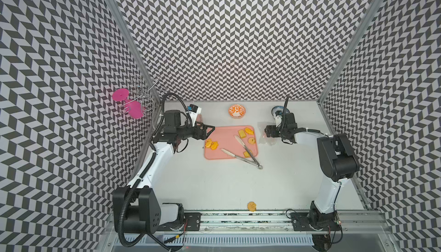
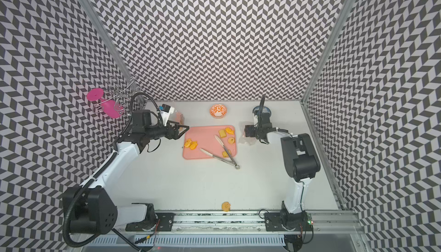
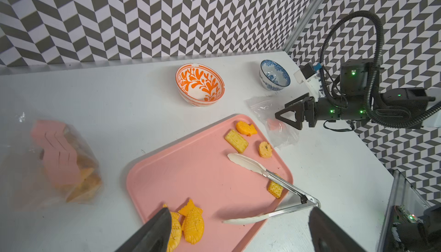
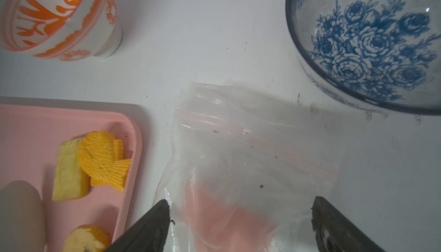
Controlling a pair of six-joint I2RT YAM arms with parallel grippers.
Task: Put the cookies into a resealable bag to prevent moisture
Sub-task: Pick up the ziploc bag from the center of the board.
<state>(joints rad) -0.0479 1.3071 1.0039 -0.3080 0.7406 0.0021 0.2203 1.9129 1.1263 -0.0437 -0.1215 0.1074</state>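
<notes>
Both jaws open, empty. Clear plastic resealable bag (image 4: 238, 143) lies between the right jaws: best pinch one lip only.

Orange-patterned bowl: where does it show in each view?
Top views: in both, the orange bowl sits near the back wall, beyond the pink tray.
Left wrist: beyond the tray, beside the blue bowl; point.
Right wrist: seen from the side, past the tray's corner.
Shared landmark: the pink tray.
</notes>
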